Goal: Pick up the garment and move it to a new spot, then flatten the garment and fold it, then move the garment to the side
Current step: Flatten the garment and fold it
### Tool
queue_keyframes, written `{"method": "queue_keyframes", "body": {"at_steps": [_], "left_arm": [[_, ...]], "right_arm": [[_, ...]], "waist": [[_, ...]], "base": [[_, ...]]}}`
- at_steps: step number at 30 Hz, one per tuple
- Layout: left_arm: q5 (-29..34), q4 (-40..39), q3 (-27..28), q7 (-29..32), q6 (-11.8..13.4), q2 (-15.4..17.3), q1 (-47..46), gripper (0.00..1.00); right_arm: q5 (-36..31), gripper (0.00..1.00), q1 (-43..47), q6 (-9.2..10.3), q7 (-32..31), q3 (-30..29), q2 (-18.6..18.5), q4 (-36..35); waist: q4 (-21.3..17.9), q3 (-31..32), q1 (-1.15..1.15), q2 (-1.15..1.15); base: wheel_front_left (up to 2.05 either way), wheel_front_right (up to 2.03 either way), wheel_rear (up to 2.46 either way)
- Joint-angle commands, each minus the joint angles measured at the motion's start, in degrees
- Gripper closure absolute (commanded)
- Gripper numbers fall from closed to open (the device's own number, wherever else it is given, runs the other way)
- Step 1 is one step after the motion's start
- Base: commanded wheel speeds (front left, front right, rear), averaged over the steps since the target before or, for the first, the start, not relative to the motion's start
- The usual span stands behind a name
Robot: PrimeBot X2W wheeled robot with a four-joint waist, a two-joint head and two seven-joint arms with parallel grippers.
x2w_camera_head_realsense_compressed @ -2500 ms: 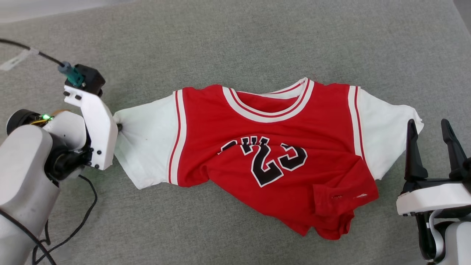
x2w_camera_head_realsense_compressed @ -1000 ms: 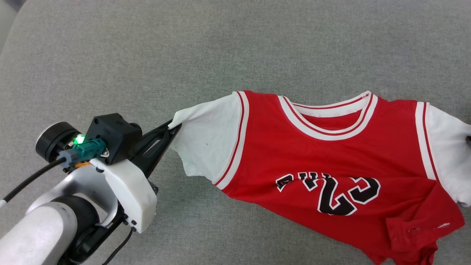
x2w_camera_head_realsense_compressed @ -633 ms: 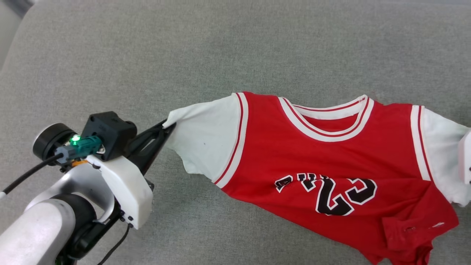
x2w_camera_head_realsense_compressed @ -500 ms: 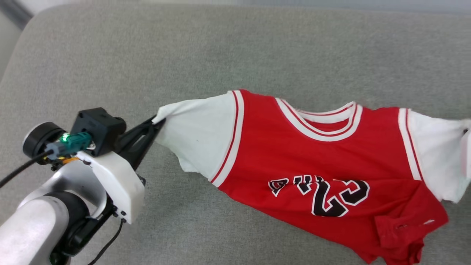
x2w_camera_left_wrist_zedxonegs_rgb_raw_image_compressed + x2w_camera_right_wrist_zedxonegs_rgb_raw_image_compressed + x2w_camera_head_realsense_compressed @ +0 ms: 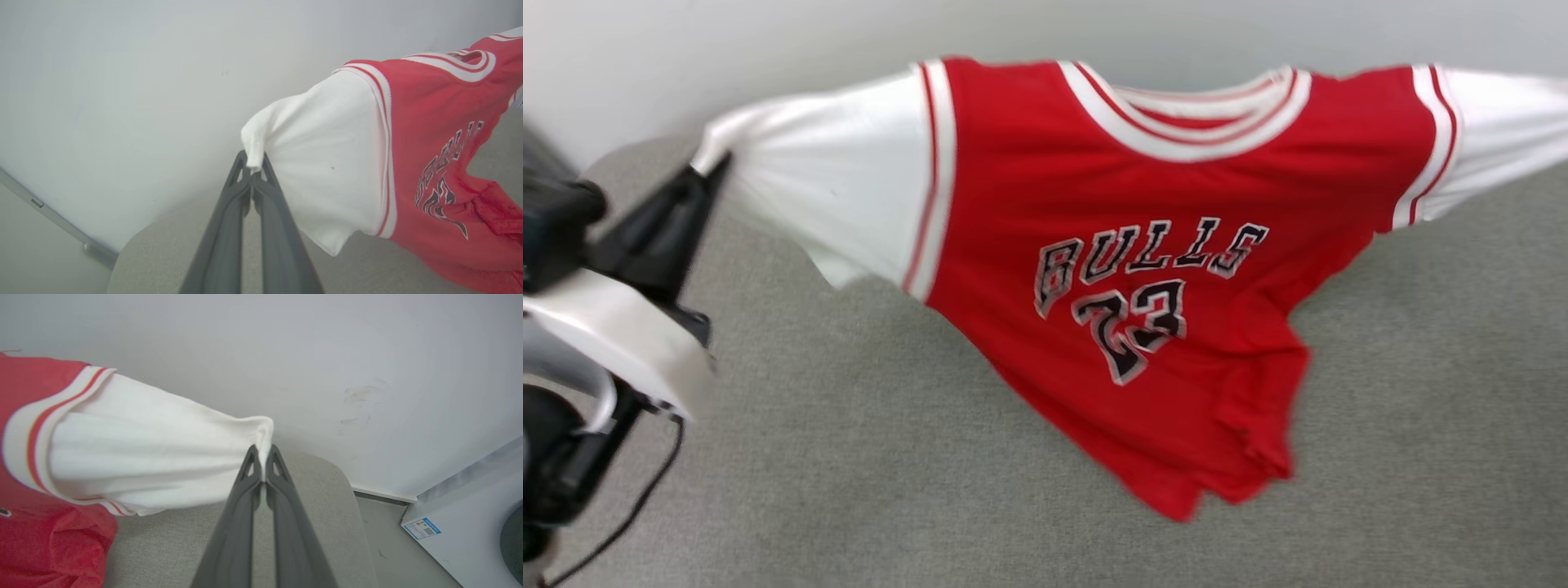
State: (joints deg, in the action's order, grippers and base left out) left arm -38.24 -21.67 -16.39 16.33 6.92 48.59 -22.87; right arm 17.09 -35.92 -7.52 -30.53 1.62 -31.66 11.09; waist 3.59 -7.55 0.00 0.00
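Observation:
The garment [image 5: 1143, 269], a red jersey with white sleeves and a black "BULLS 23" print, hangs in the air above the grey surface, stretched sideways between both arms. My left gripper [image 5: 707, 167] is shut on the tip of its left white sleeve [image 5: 327, 163], pinched between the fingertips [image 5: 253, 169]. My right gripper [image 5: 263, 465] is shut on the cuff of the other white sleeve [image 5: 155, 453]. The lower hem [image 5: 1217, 482] droops crumpled toward the surface, and the body sags to the lower right. The garment [image 5: 441, 163] faces me with the print upright.
A grey fabric-covered surface [image 5: 849, 490] lies under the garment, with a rounded corner [image 5: 343, 473] near a pale wall [image 5: 122, 81]. A white box with a label [image 5: 425, 528] stands on the floor at the right. A black cable [image 5: 629, 506] hangs by my left arm.
The garment has been lifted off the surface and now hangs spread between both grippers. The right gripper closed on the right sleeve. The head camera tilted up, bringing the wall into view.

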Motion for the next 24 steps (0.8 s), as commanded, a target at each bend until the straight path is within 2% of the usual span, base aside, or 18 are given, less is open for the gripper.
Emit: {"method": "queue_keyframes", "body": {"at_steps": [1,9,15,21,24], "left_arm": [[-0.43,-0.39,1.34,-0.65,0.61,0.72,-0.85,1.00],[-1.68,-2.55,9.79,-3.02,2.13,4.83,-2.22,1.00],[-2.79,-3.59,14.30,-4.30,2.21,6.55,-3.68,1.00],[-3.80,-3.18,16.76,-4.78,1.90,7.82,-5.96,1.00],[-4.80,-2.34,17.02,-4.73,0.96,7.96,-8.12,1.00]], "right_arm": [[0.07,1.00,-1.07,0.06,0.19,0.14,-0.60,-1.19],[1.38,1.00,-6.36,0.05,0.11,2.39,-1.18,-9.56],[2.00,1.00,-9.24,0.05,0.22,3.55,-1.83,-13.94],[1.75,1.00,-11.08,0.06,0.14,2.83,-1.49,-15.74],[0.94,1.00,-12.45,0.06,0.94,2.38,-1.77,-15.38]], "waist": [[-1.57,2.00,0.00,0.00],[-4.14,4.70,0.00,0.00],[-5.14,4.80,0.00,0.00],[-5.75,2.68,0.00,0.00],[-5.74,-0.10,0.00,0.00]], "base": [[0.00,0.00,0.00],[0.00,0.00,0.00],[0.00,0.00,0.00],[0.00,0.00,0.00],[0.00,0.00,0.00]]}}
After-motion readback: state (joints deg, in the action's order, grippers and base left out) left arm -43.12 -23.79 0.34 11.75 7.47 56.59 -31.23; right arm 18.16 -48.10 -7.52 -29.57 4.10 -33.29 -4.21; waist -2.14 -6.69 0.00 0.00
